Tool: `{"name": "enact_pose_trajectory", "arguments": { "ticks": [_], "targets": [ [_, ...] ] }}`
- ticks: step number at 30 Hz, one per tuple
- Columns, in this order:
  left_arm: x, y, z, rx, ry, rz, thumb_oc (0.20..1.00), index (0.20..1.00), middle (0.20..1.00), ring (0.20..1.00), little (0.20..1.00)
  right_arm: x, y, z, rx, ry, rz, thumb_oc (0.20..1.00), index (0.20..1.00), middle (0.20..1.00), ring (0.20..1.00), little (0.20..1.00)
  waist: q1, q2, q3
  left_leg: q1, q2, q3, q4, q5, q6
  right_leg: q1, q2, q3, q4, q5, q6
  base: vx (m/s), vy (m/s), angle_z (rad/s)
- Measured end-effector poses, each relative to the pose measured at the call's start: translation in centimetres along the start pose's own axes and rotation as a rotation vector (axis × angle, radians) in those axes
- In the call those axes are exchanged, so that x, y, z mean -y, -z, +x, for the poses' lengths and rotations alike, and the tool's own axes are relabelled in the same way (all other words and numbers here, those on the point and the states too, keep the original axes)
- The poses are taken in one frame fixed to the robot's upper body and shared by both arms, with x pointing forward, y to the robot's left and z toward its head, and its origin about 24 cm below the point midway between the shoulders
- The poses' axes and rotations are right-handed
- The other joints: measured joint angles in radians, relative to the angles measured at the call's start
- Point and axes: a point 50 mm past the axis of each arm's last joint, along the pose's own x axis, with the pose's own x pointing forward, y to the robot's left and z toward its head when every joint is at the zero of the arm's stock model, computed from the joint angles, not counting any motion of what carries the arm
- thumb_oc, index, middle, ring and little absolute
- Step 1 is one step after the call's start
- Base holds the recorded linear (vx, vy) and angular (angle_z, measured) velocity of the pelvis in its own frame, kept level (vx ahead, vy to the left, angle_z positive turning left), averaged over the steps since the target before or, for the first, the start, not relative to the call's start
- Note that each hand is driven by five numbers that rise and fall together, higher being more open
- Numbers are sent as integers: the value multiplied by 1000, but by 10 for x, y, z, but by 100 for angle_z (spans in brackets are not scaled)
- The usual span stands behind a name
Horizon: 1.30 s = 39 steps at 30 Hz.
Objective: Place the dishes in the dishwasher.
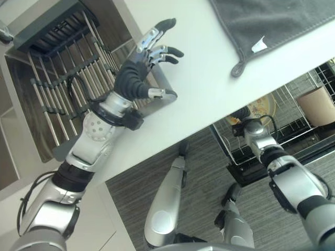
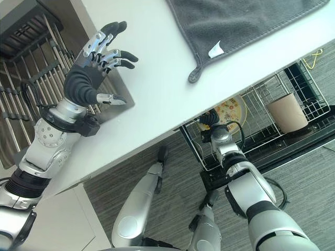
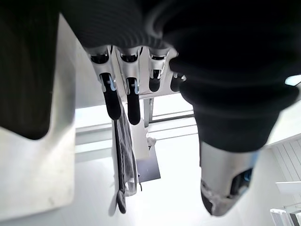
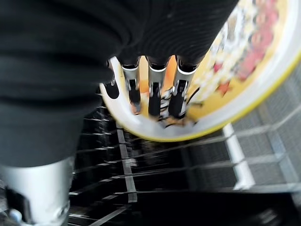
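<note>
1. White countertop (image 1: 209, 89) runs across the scene, with a grey towel (image 1: 272, 26) spread at its far edge and a sink (image 1: 57, 89) holding a metal drying rack (image 1: 68, 78) at the robot's left
2. Below the counter's edge, over a grey plank floor (image 1: 204, 157), the pulled-out dishwasher rack (image 2: 293, 130) of white wire holds a beige cup (image 2: 287, 112) standing among the tines and a plate (image 2: 233, 112) set toward the rack's counter-side end
3. Yellow-rimmed, the plate (image 4: 225, 89) has a pale outer band and a busy orange, red and yellow pattern on its face; it stands tilted against the wire grid, its upper part hidden under the countertop in the head views
4. Robot's right hand (image 4: 150, 89) lies with straight fingers across the plate's face near its lower rim; the hand is open, not gripping the plate
5. Robot's left hand (image 1: 149, 57) hovers above the counter beside the sink's corner, fingers spread and loosely bent, holding nothing
</note>
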Motion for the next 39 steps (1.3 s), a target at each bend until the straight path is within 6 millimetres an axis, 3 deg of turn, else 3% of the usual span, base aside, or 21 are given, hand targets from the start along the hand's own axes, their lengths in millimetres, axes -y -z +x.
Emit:
{"name": "enact_pose_trajectory", "arguments": {
  "ticks": [4, 7, 9, 15, 19, 22, 25, 29, 31, 35, 39],
  "targets": [
    [-7, 3, -17, -18, -89, 9, 1000, 1000, 1000, 1000, 1000, -38, -8, -31, 165, -100, 219, 1000, 1000, 1000, 1000, 1000, -33, -12, 2, 20, 11, 13, -1, 0, 0, 9, 5, 15, 0, 0, 0, -9, 31, -11],
    [-8, 4, -32, -33, -144, 25, 1000, 1000, 1000, 1000, 1000, -62, 10, -61, 167, -154, 309, 1000, 1000, 1000, 1000, 1000, -74, -44, -2, 55, 20, 27, -14, -2, -2, 26, 8, 32, 0, -1, -2, -18, 16, -18],
    [-2, 2, -37, -30, -131, 45, 1000, 1000, 1000, 1000, 1000, -57, 28, -72, 122, -121, 315, 1000, 1000, 1000, 1000, 1000, -101, -55, -3, 61, 25, 30, -21, -6, -14, 24, 10, 39, 3, 0, -5, -4, 34, -9],
    [-5, 7, -62, -98, -202, 54, 1000, 1000, 1000, 1000, 1000, -41, 55, -105, 96, -81, 250, 1000, 1000, 1000, 1000, 1000, -127, -67, -8, 90, 28, 54, -35, -5, -14, 18, 4, 79, 17, 3, -4, -4, 37, -14],
    [-5, 11, -73, -137, -235, 46, 1000, 1000, 1000, 1000, 1000, -29, 53, -111, 128, -47, 239, 1000, 1000, 1000, 1000, 1000, -142, -72, -10, 117, 32, 61, -46, -1, -10, 36, 6, 84, 15, 4, -3, 6, 1, -6],
    [-7, 16, -88, -201, -264, 44, 1000, 1000, 1000, 1000, 1000, -20, 55, -113, 126, -14, 241, 1000, 1000, 1000, 1000, 1000, -156, -106, -33, 163, 39, 79, -57, 2, -11, 70, 7, 93, 7, 2, -5, 80, -67, -12],
    [-7, 20, -99, -256, -287, 37, 1000, 1000, 1000, 1000, 1000, -10, 50, -121, 155, -6, 243, 1000, 1000, 1000, 1000, 1000, -162, -120, -50, 195, 46, 82, -70, 1, -13, 97, 13, 94, 0, 0, -9, 47, -36, -3],
    [-2, 28, -110, -317, -304, -6, 1000, 1000, 1000, 1000, 1000, -12, 40, -129, 186, -68, 250, 1000, 1000, 1000, 1000, 1000, -183, -119, -95, 240, 46, 88, -91, -3, -22, 129, 13, 99, 0, -3, -12, 55, -24, -6],
    [5, 44, -126, -394, -374, -170, 1000, 1000, 1000, 1000, 1000, -18, 39, -139, 189, -149, 268, 1000, 1000, 1000, 1000, 1000, -190, -116, -154, 292, 47, 106, -126, 1, -28, 152, 10, 111, 0, -8, -14, 54, -5, -19],
    [26, 59, -162, -572, -403, -262, 1000, 1000, 1000, 1000, 1000, -18, 36, -160, 189, -236, 293, 1000, 1000, 1000, 1000, 1000, -210, -107, -231, 369, 47, 116, -193, 13, -32, 190, 12, 116, 0, -25, -18, 11, 19, -9],
    [27, 68, -168, -599, -438, -282, 1000, 1000, 1000, 1000, 1000, -5, 26, -159, 241, -182, 276, 1000, 1000, 1000, 1000, 1000, -238, -78, -299, 420, 49, 140, -243, 31, -31, 201, 13, 138, 0, -27, -20, 4, 28, -17]
  ]
}}
